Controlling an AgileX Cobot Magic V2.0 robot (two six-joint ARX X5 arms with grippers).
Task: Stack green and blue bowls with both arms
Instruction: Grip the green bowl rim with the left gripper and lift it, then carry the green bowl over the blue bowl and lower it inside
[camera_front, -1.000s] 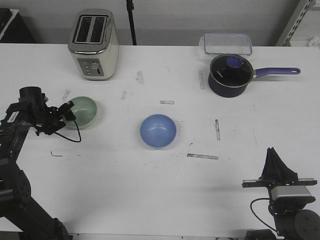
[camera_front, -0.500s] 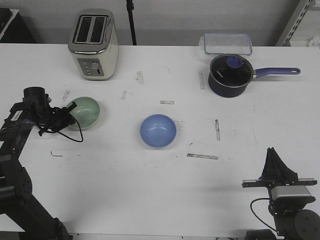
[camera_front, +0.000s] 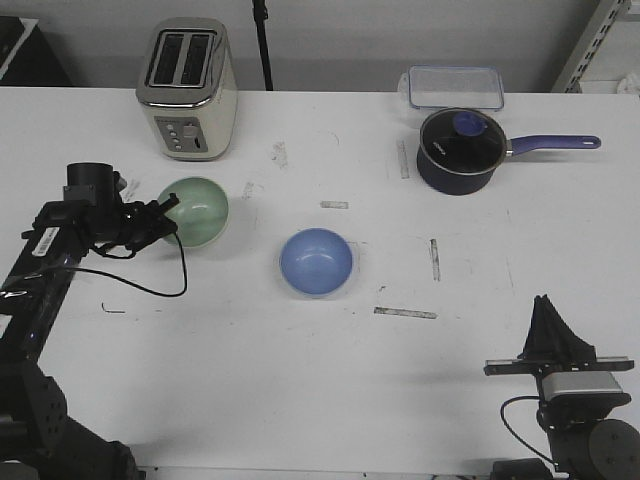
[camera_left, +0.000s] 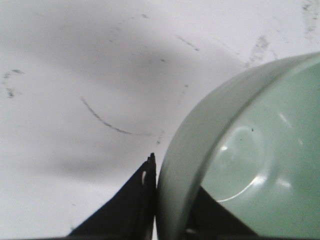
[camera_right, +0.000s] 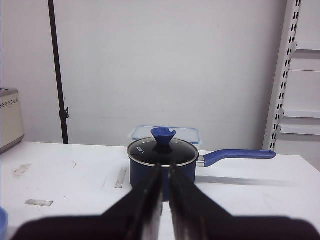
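- The green bowl sits toward the left side of the white table, in front of the toaster. It looks tipped slightly, its opening facing the front camera more than straight up.
- The left gripper has the green bowl by its near-left rim. In the left wrist view one dark finger lies against the outside of the wall and the other shows inside the bowl, so the fingers are clamped across the rim.
- The blue bowl rests upright near the table's middle, well apart from the green one, with nothing touching it.
- The right gripper is parked at the near right edge, well apart from both bowls. The right wrist view shows its fingers drawn together with only a thin slit between them and nothing held; it looks out at the saucepan.
- Both bowls look glossy, rigid and light, probably glazed or hard plastic. The smooth wall gives little friction, so a rim pinch could slip or let the bowl swing if it is moved sharply.
- The rim is the sensible place to take hold: one finger inside and one outside, as here. The curved belly offers no purchase for a small gripper.
- The bowls seem alike in size, so the green should nest in the blue only if lowered centred and level. Landing on the blue rim would likely tip it or slide it.
- If the glaze is ceramic, a hard drop risks a chip, so a gentle release is advisable.
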